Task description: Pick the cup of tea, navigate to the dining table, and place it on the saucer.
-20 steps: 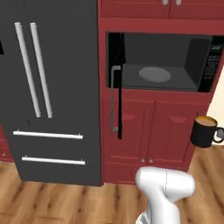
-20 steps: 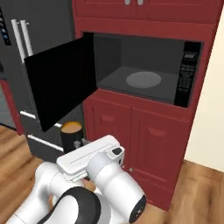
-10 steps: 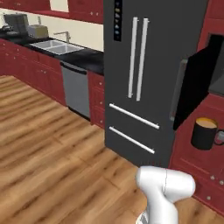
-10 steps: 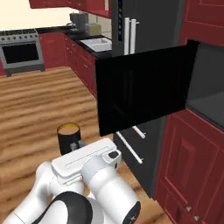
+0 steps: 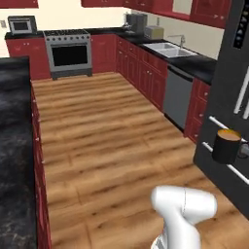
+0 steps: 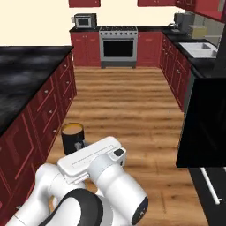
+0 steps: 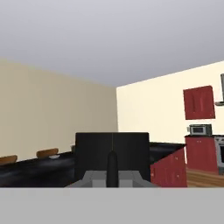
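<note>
The cup of tea (image 5: 226,145) is a black mug with orange-brown liquid, hanging in the air at the right of the left base view. It also shows low on the left (image 6: 72,137) in the right base view. My gripper (image 6: 80,144) is shut on its handle side. In the hand view the mug's black wall (image 7: 112,151) stands right in front of the gripper (image 7: 112,180). The dining table (image 5: 14,146), a black marble top on a red base, runs along the left (image 6: 26,79). On its far end lies a tiny pale dish, probably the saucer (image 7: 54,156).
A wooden floor aisle (image 5: 107,131) runs toward a stove (image 6: 117,47). Red cabinets with a sink (image 5: 168,47) and dishwasher (image 5: 177,95) line the right. The black fridge (image 5: 233,112) and an open black door (image 6: 204,123) stand close on the right. Wooden stools (image 7: 47,152) stand behind the table.
The whole picture has swung from the microwave and fridge to the kitchen aisle and island, so the base has turned. The mug stays held in the same place relative to the arm.
</note>
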